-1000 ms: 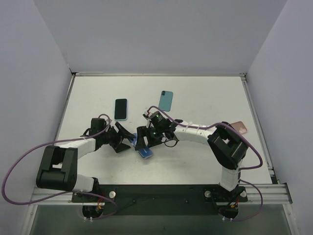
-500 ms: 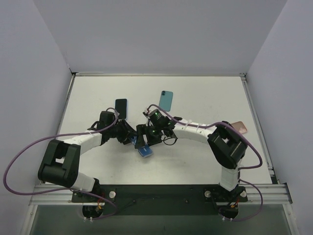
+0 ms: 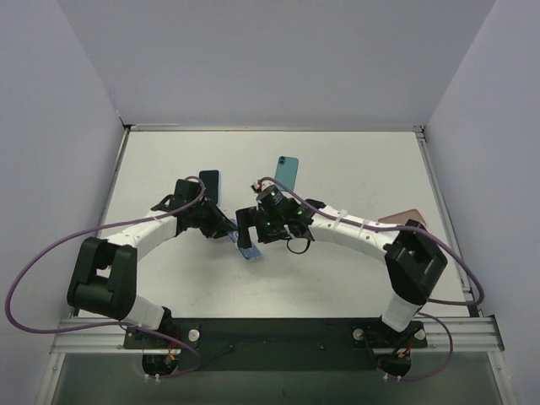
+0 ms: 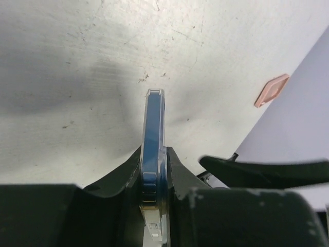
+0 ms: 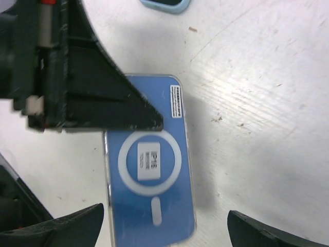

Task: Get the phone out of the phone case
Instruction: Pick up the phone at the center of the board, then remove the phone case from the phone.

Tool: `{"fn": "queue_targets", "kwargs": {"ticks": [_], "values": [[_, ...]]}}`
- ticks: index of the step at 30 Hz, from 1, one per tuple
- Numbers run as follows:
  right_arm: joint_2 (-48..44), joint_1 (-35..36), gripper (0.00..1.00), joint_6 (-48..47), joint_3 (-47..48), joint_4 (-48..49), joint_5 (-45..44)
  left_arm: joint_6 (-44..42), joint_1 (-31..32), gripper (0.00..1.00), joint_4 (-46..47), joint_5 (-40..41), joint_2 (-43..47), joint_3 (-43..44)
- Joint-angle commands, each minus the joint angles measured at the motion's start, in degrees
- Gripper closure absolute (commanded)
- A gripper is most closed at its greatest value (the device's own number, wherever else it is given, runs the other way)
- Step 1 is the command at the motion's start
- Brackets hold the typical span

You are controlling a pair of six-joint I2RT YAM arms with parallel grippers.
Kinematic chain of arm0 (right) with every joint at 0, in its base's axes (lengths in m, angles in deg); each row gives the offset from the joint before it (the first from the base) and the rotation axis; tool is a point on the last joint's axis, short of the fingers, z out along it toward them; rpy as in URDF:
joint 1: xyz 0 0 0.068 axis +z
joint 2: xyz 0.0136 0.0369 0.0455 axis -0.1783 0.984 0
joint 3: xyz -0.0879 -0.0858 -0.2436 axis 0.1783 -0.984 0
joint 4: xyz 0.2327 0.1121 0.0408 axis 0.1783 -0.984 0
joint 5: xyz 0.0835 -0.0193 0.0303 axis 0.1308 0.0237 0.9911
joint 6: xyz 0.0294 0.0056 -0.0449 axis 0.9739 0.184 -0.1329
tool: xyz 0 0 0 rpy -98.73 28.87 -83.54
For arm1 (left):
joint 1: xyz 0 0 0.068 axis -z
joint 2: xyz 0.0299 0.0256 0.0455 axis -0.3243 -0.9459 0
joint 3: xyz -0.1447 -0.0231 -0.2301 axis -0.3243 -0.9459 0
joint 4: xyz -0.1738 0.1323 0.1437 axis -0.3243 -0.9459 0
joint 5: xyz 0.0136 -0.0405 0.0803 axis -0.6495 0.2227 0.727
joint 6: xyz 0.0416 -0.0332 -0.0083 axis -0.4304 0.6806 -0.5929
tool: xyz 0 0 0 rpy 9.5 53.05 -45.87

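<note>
The blue phone in its clear phone case is held up off the table by my left gripper, near the table's middle. My left gripper is shut on one end of it. In the left wrist view the cased phone shows edge-on, pinched between the two black fingers of the left gripper. The right wrist view looks onto the phone case's back, with its white ring and label. My right gripper is open, with one fingertip on each side of the case and touching nothing. One left finger covers the case's upper corner.
A dark-screened phone in a light blue case lies behind the left gripper, partly hidden by it. A teal phone lies farther back. A pink phone sits at the right, half under the right arm. White walls close in the table.
My left gripper moved right to the blue phone and shut on its end, and the phone is now held in the air. My right gripper let go and opened wide.
</note>
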Motion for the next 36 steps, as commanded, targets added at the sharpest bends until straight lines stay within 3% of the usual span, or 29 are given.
{"fn": "queue_targets", "kwargs": {"ticks": [1, 12, 15, 21, 24, 32, 35, 36], "values": [[-6.9, 5.2, 0.00, -7.2, 2.7, -9.8, -22.4, -1.2, 0.3, 1.00, -14.0, 6.1, -1.0, 8.0], [-3.1, 15.9, 0.02, -15.6, 10.3, -15.1, -32.8, 0.4, 1.6, 1.00, -24.5, 11.0, -1.7, 15.7], [-1.9, 16.2, 0.10, -14.5, 11.2, -14.3, -29.2, 0.3, 2.0, 1.00, -27.5, 12.0, -2.1, 18.0], [1.6, 18.2, 0.20, -16.2, 13.3, -13.7, -31.2, 0.4, 2.0, 1.00, -29.3, 11.9, -2.2, 19.3], [4.0, 18.7, 0.40, -15.5, 14.1, -14.0, -35.2, 0.4, 2.1, 1.00, -30.5, 11.4, -2.4, 20.1], [7.3, 19.2, 0.55, -14.7, 15.9, -14.2, -42.1, 1.4, 2.1, 1.00, -31.2, 11.0, -2.4, 20.2], [7.8, 19.4, 0.72, -14.9, 16.1, -14.6, -44.0, 1.0, 2.3, 1.00, -29.5, 9.8, -2.6, 19.7], [7.7, 19.5, 0.84, -14.9, 15.9, -14.8, -44.3, 1.0, 2.4, 1.00, -29.3, 9.8, -2.6, 19.7]]}}
